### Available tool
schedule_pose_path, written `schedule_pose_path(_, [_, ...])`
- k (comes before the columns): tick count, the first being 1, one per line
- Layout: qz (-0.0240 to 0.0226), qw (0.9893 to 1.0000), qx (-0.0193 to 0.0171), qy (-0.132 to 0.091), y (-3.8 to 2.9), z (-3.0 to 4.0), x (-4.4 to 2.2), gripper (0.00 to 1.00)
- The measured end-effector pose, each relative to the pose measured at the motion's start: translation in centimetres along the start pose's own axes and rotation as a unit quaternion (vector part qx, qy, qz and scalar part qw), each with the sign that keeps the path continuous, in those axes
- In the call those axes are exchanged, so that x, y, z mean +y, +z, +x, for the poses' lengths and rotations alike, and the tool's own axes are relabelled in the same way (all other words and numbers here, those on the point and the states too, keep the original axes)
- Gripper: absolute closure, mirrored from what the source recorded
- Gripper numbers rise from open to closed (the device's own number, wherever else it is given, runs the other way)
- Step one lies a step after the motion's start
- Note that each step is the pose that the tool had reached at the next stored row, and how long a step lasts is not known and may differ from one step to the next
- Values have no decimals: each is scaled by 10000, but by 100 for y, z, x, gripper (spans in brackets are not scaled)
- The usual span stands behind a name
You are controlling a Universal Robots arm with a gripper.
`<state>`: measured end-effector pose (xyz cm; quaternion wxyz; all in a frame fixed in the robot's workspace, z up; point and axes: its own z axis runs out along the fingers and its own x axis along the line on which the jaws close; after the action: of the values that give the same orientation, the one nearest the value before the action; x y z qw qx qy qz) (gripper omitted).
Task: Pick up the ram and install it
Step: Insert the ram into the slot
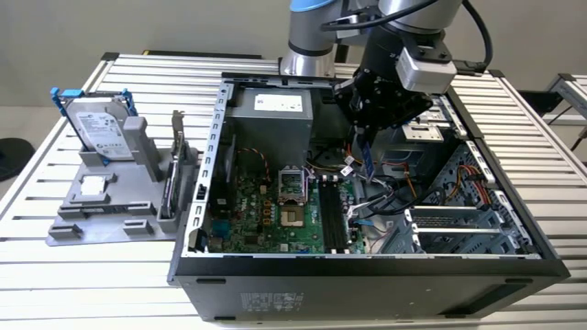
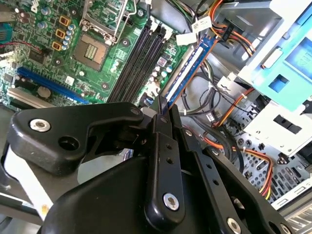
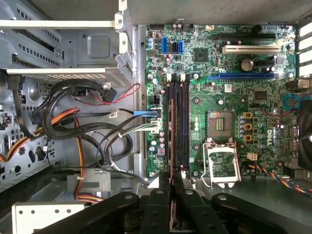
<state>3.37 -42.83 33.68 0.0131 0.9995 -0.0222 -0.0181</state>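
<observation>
The exterior view is looking down from high over the slatted metal bench [image 1: 73, 275] at my open black computer case [image 1: 367, 275]. Both wrist views are peering close past my claw [image 3: 171, 187] onto the green motherboard [image 3: 229, 126].

the ram's [image 2: 187, 73] gripped end is hidden behind the gripper [image 2: 163, 114] fingers.

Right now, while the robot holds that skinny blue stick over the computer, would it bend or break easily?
Probably stiff: the ram sticks straight out of the gripper without sagging. Likely light, being so thin and flat. Maybe fragile: it is a bare circuit board pinched at one end, so a sideways knock could crack it.
</observation>
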Motion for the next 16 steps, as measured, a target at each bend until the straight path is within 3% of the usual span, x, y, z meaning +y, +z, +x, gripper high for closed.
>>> schedule_pose_path(16, [-1, 10000, 1, 0, 119, 5, 31, 100])
